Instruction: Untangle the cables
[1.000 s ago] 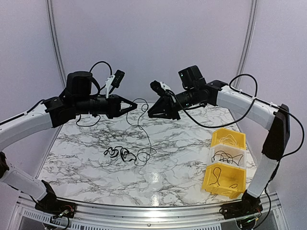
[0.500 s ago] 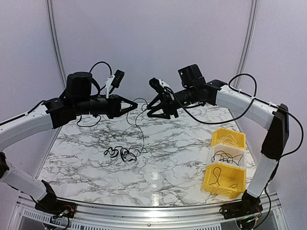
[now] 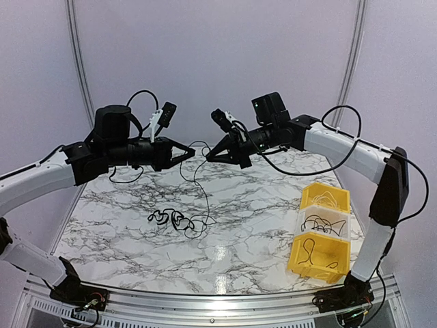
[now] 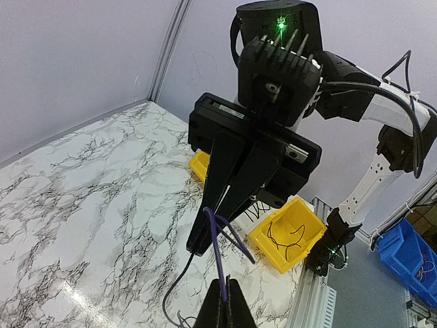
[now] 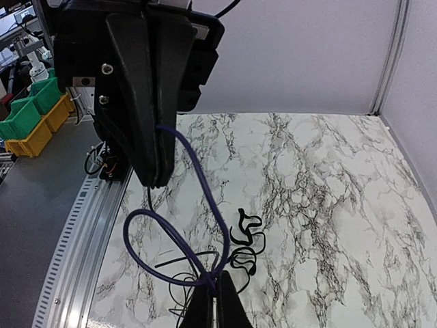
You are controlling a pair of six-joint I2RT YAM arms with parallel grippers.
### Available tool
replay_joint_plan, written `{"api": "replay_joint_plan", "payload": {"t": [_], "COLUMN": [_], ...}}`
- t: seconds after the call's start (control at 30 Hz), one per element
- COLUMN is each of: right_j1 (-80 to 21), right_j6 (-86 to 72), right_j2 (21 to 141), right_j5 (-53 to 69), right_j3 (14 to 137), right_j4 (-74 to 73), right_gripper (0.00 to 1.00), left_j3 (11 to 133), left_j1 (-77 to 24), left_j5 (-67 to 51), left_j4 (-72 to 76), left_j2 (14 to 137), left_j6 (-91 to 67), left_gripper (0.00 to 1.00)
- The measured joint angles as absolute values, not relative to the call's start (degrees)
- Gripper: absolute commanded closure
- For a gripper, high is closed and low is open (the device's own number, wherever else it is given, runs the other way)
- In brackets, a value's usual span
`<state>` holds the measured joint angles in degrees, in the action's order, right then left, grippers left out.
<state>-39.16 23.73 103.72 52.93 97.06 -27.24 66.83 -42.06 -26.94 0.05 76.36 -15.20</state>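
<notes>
Both grippers are raised above the marble table (image 3: pixel 259 212), tips almost meeting. My left gripper (image 3: pixel 189 152) is shut on a thin dark purple cable (image 3: pixel 199 171), also clear in the left wrist view (image 4: pixel 218 260). My right gripper (image 3: pixel 209 157) is shut on the same cable, which loops beside its tips (image 5: pixel 194 164). One strand hangs down to the small dark tangle of cables (image 3: pixel 176 219) on the table, also in the right wrist view (image 5: pixel 246 239). The left gripper's own tips (image 4: pixel 225 304) and the right's (image 5: pixel 217 301) show pressed together on the cable.
Three small bins stand in a row at the right: a yellow bin (image 3: pixel 326 197), a white bin (image 3: pixel 323 223) and a yellow bin (image 3: pixel 318 257), each holding thin wires. A metal rail (image 3: pixel 218 301) runs along the near edge. Walls close the back.
My right gripper has risen slightly and turned, closing towards the left gripper. The hanging strand has swung a little to the left. The left arm has barely moved.
</notes>
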Motion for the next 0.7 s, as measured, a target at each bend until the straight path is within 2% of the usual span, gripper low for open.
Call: {"api": "replay_joint_plan", "payload": {"t": [0.17, 0.43, 0.67, 0.7], "right_j1": [-38.98, -32.82, -31.53, -31.62], "right_j6": [25.19, 28.73, 28.93, 28.88], "right_j2": [101.03, 89.43, 87.15, 87.13], "right_j5": [51.07, 43.2, 39.0, 38.41], "right_j3": [94.24, 89.69, 88.2, 88.2], "right_j4": [-27.44, -30.39, -29.98, -29.93], "right_gripper": [1.0, 1.0, 1.0, 1.0], "left_j3": [66.24, 64.47, 64.23, 64.23], "left_j1": [-42.06, -42.28, -44.29, -44.4], "left_j5": [-22.11, -2.61, 0.67, 1.39], "left_j4": [-0.69, -4.89, -3.57, -3.33], "left_j2": [75.31, 72.05, 72.27, 72.4], "left_j6": [-14.46, -11.94, -11.44, -11.46], "left_gripper": [1.0, 1.0, 1.0, 0.97]}}
